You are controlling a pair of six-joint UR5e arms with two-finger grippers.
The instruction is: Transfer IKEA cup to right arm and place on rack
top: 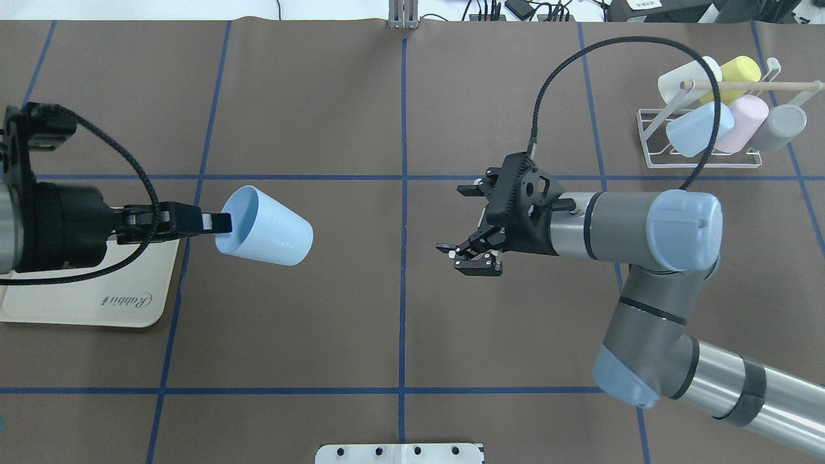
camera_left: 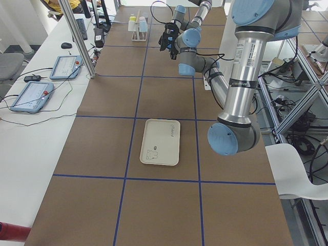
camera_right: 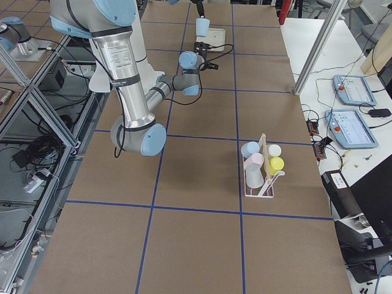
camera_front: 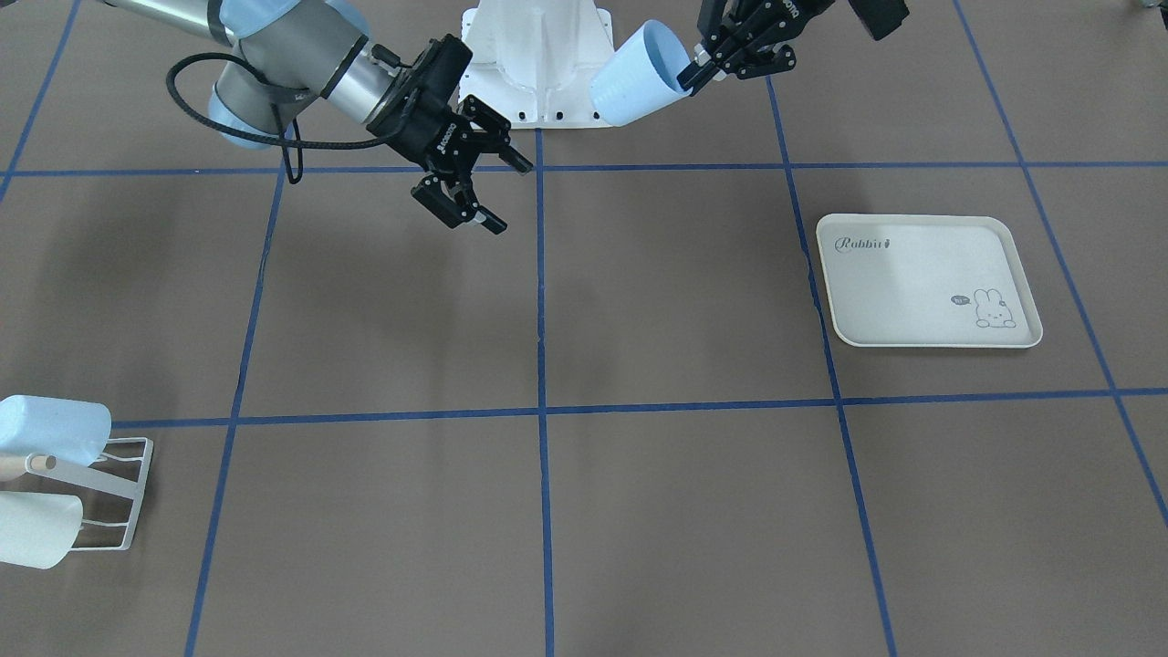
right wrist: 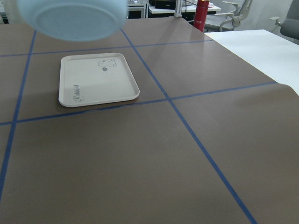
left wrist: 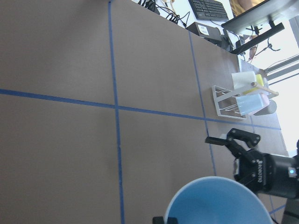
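"Overhead exterior, from the near edge outward: how far along does this look?"

"Early, I'd say. Nearest, the right arm (top: 654,306) bends in from its own side. Its right gripper (top: 465,222) hangs above the table with the fingers spread wide and nothing between them. It faces the pale blue IKEA cup (top: 267,227) across the centre tape line, well apart from it."

"And the cup itself?"

"It's in the air, tipped on its side, with the base pointing towards the right gripper. The left gripper (top: 219,222) has its fingers closed on the rim, above the edge of the cream rabbit tray (top: 97,303). The right wrist view shows the cup's base high in its frame, so the two roughly line up."

"So what's done and what's left?"

"Getting the cup up off the table is done, and I judge everything else is left. The gap has to close, the right fingers have to take the body, the left has to let go, and then comes the carry. Farthest off, the white wire rack (top: 702,165) stands at the back on the right arm's side. Five other cups (top: 741,124) lean on it under its wooden dowel (top: 747,84). I cannot tell from these views whether a prong is free"
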